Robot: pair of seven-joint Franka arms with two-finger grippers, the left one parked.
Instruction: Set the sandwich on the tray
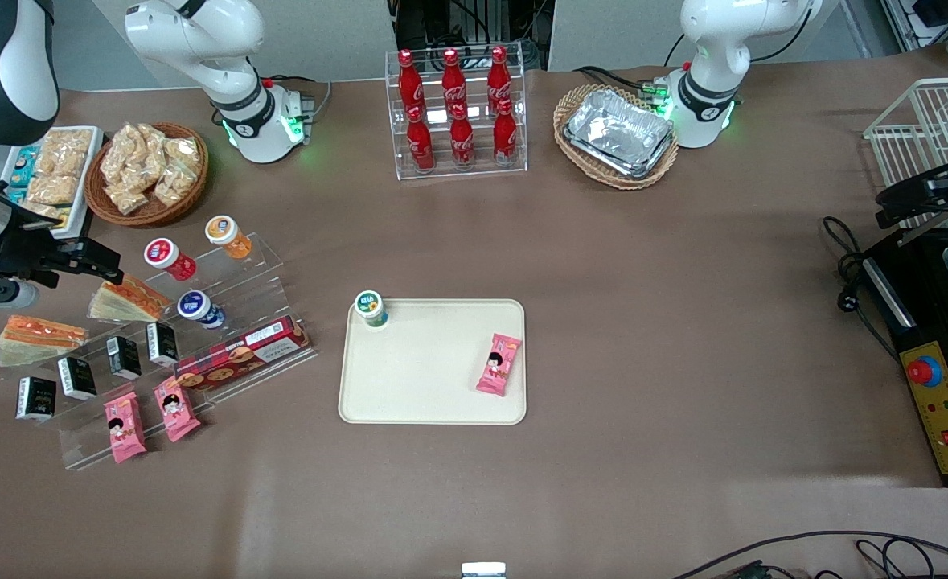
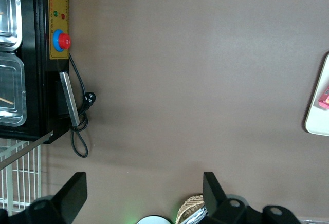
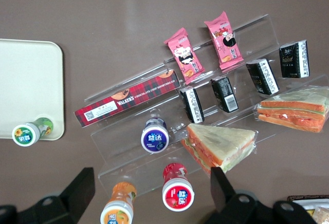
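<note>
Landmark: the clear acrylic stepped rack (image 1: pixel 200 322) is standing toward the working arm's end of the table, and everything below is being placed against it.

Sandwich: a wrapped triangular sandwich (image 1: pixel 124 299) is lying on the rack, showing pale bread with orange and green filling layers along its cut face.

Second sandwich: another wrapped sandwich (image 1: pixel 35 338) is resting at the rack's outer end, showing stacked orange and cream layers.

Tray: the cream-beige tray (image 1: pixel 425 378) is sitting flat on the brown table beside the rack, toward the parked arm's end, with rounded corners and a low rim.

On the tray: a green-capped small bottle (image 1: pixel 371 309) is standing at the corner nearest the rack; a pink snack packet (image 1: pixel 499 363) is lying at the edge farthest from the rack.

Gripper: the gripper (image 3: pixel 151 193) is hovering above the rack with its two fingers spread apart, holding nothing, over the triangular sandwich and the bottles.

Wrist view only: the right wrist view is showing the fingers' spacing and the red biscuit box (image 3: pixel 126 102) lettering.

Front view only: the whole tray with its pink packet, plus the cola bottle rack (image 1: pixel 457 112).
</note>
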